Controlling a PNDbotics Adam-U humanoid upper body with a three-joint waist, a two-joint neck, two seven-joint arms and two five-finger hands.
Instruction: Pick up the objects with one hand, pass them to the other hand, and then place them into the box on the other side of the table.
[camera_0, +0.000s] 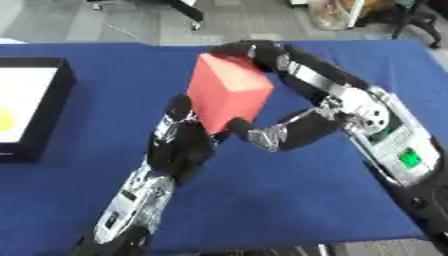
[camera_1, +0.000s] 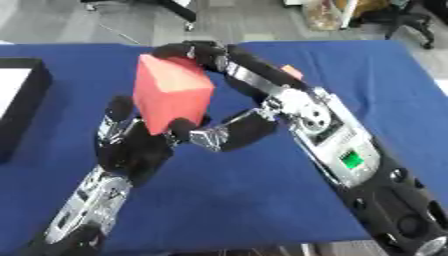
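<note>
In the left eye view, a red block (camera_0: 229, 90) is held above the blue table (camera_0: 289, 200), between the two hands. The right hand (camera_0: 302, 107) grips it — its fingers curl over the block's top far edge while its thumb presses against the lower near corner. The left hand (camera_0: 179, 142) rises from the lower left, its fingers lying against the block's lower left side; whether they close round it cannot be told here. At the left edge sits a black box (camera_0: 52, 110) with a white floor and a yellow spot inside, well apart from the block.

In the right eye view, the same block shows left of centre, pinched top and bottom by the right hand. The left hand touches the block's lower left face with upright fingers — how far they wrap is hidden. Only the box's black wall and part of its white floor show at the left edge. A small orange shape (camera_1: 291, 71) peeks from behind the right hand's fingers.
</note>
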